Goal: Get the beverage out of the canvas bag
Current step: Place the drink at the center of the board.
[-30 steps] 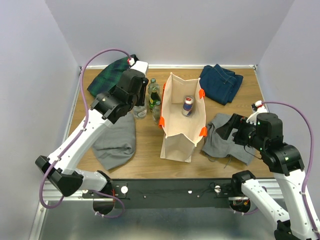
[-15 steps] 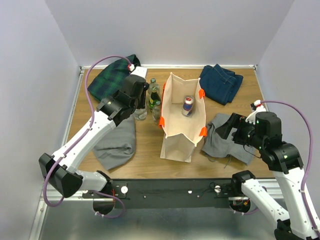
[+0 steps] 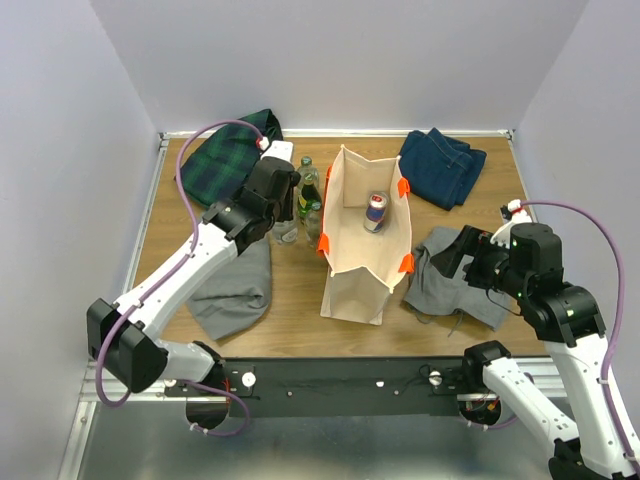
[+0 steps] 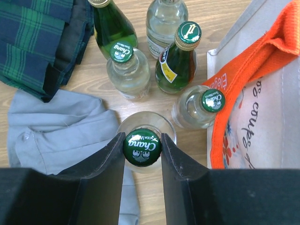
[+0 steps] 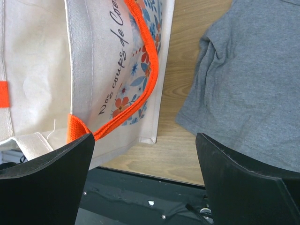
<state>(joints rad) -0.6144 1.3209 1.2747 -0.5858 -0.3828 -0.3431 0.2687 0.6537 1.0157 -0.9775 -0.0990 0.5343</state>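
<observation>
The canvas bag (image 3: 365, 270) stands open and upright at mid-table, beige with orange handles (image 4: 243, 65). Inside it, a beverage with a red and blue label (image 3: 375, 211) rests on the bottom. Left of the bag, my left gripper (image 4: 142, 140) is shut on the green "Chang" cap of a clear glass bottle (image 4: 142, 148), which hangs or stands over the table by the grey cloth; I cannot tell which. Several other bottles (image 4: 180, 61) cluster just beyond it. My right gripper (image 5: 145, 154) is open and holds nothing, raised beside the bag's right wall (image 5: 42, 70).
A green plaid cloth (image 3: 225, 160) lies at the back left and a grey cloth (image 3: 235, 285) at the front left. Folded jeans (image 3: 443, 165) lie at the back right. A grey shirt (image 3: 455, 290) lies under the right gripper. Walls enclose the table.
The left arm's forearm has swung a little to the right and nearer, still shut on the bottle cap, uncovering more of the plaid cloth. The right arm has not moved.
</observation>
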